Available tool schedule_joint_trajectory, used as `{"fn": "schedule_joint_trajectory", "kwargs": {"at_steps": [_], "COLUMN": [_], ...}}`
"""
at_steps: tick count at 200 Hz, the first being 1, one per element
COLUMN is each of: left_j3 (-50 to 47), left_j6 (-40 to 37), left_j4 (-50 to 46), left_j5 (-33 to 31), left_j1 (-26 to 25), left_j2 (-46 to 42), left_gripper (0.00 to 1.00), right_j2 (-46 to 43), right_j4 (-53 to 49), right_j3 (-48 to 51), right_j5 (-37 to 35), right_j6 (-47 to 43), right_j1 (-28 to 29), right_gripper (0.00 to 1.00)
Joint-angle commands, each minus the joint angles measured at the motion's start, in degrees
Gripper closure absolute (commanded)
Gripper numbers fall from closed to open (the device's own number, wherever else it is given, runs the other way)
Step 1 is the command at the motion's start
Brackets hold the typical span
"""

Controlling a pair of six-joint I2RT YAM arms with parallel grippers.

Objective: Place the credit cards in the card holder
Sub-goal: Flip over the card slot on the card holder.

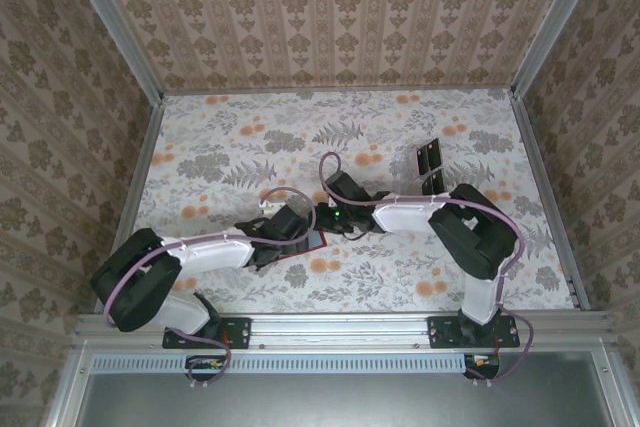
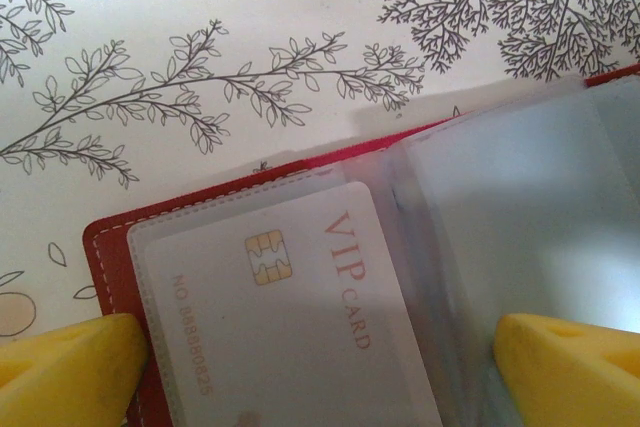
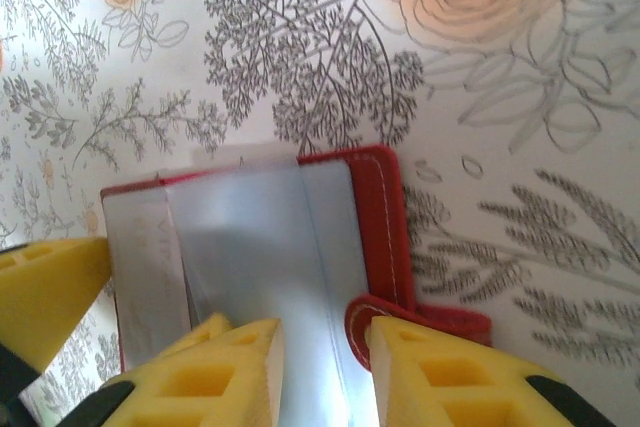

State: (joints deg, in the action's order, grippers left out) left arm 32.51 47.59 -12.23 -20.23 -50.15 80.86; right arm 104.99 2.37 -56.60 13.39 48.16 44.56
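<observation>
**Overhead view.** The left arm (image 1: 200,252) and right arm (image 1: 410,215) meet just below the middle of the frame. Between their wrists a red sliver of the card holder (image 1: 305,245) lies on the floral table cover (image 1: 250,147). A rack with black panels (image 1: 430,159) stands well apart, toward the upper right. The arms mask the fingers and the holder's contents from this angle.

**Left wrist view.** The detail hidden from above is plain here. The holder lies open and flat, with its stitched red border at the left and clear sleeves across the frame. One credit card (image 2: 290,317), printed "VIP CARD" and bearing a chip, sits inside the left-hand sleeve. The left gripper (image 2: 315,352) is spread wide, with a yellow fingertip in each lower corner on either side of the card and clamping nothing.

**Right wrist view.** The holder's other end appears, with a red corner and a curled red tab (image 3: 400,322). The right gripper (image 3: 325,347) stands narrowly apart at the bottom edge, its gap above a clear sleeve. A further yellow pad (image 3: 45,292) shows at the left edge.
</observation>
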Motion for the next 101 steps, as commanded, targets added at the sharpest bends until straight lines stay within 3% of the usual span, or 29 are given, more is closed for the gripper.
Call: {"fn": "schedule_joint_trajectory", "kwargs": {"at_steps": [1,45,101], "left_j3": [-3.3,-3.6,-3.6], "left_j6": [1.7,1.5,1.5], "left_j4": [-7.0,-6.7,-6.4], "left_j5": [2.1,2.0,2.1], "left_j1": [0.7,0.8,0.8], "left_j2": [0.7,0.3,0.5], "left_gripper": [0.0,0.0,0.0], "right_j2": [-5.7,-11.5,-6.2], "right_j4": [-3.4,-2.5,0.8], "right_j3": [2.3,6.7,6.3], "right_j5": [-1.4,-2.5,-3.1], "right_j6": [0.3,2.7,4.6], "right_j1": [1.1,2.8,4.6], "right_gripper": [0.68,0.68,0.68]}}
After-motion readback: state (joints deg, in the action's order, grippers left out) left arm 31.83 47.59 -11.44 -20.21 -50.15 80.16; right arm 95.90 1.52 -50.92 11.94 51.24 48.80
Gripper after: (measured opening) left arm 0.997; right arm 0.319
